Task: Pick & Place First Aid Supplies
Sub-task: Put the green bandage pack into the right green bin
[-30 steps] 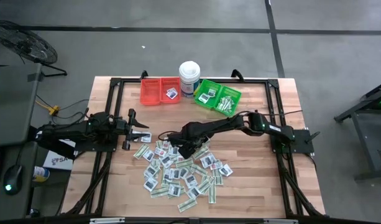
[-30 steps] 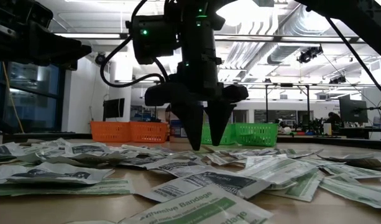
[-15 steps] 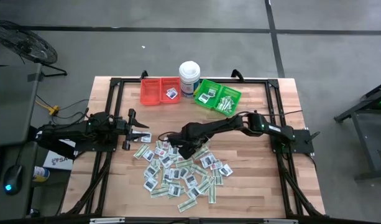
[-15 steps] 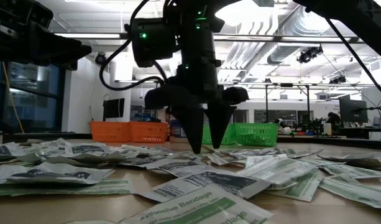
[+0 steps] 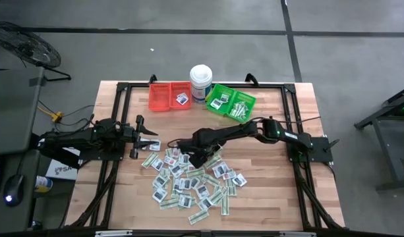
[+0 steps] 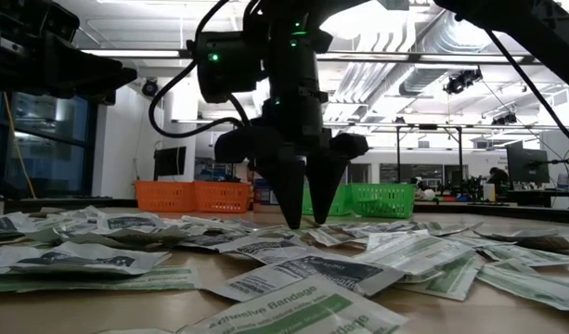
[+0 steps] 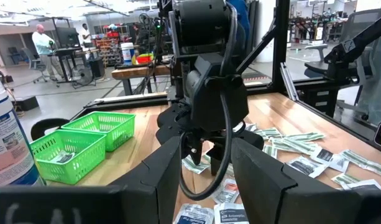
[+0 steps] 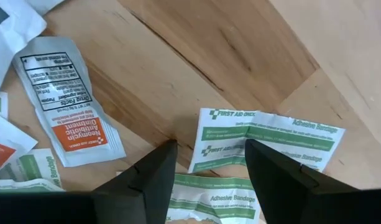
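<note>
Fingers of right gripper apart over packets.

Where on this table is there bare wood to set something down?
Bare wood lies right of the packet pile, toward the table edge, and between red bin and left gripper. Crowded: the pile's top edge under the right gripper.

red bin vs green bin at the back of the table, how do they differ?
Colour: the red bin is red-orange, the green bin bright green. Pose: the red bin sits square to the table edge, the green bin is turned at an angle. Contents: the red bin holds few packets, the green bin more. Both are open mesh bins flanking the white tub.
</note>
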Robot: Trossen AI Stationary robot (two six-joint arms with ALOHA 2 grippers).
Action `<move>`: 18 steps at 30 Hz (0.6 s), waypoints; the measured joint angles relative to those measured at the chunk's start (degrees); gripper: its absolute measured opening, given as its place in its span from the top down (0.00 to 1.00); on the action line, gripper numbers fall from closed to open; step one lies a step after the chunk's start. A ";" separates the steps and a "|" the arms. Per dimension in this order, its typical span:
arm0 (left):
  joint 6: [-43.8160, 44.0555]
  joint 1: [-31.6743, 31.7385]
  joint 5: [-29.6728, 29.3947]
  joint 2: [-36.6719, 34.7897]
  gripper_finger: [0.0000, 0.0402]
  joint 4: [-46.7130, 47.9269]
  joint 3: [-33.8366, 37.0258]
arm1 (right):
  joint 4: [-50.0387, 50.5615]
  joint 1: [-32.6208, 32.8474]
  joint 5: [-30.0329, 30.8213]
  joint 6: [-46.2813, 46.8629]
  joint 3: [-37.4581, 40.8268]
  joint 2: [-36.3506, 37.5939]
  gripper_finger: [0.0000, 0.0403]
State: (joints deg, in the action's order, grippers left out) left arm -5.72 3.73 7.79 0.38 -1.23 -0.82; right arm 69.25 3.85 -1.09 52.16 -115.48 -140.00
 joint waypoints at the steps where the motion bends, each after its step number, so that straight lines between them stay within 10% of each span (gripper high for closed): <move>1: 0.00 0.02 -0.02 0.00 0.65 0.00 0.00 | -0.22 -0.18 -0.57 -0.13 0.00 -0.30 0.56; 18: 0.00 0.02 0.24 0.00 0.65 0.00 0.00 | -1.48 -0.15 0.05 -0.79 0.04 -0.71 0.89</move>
State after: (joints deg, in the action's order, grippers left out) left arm -5.72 3.75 8.03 0.38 -1.23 -0.82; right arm 67.77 3.71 -1.04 51.37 -115.44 -140.70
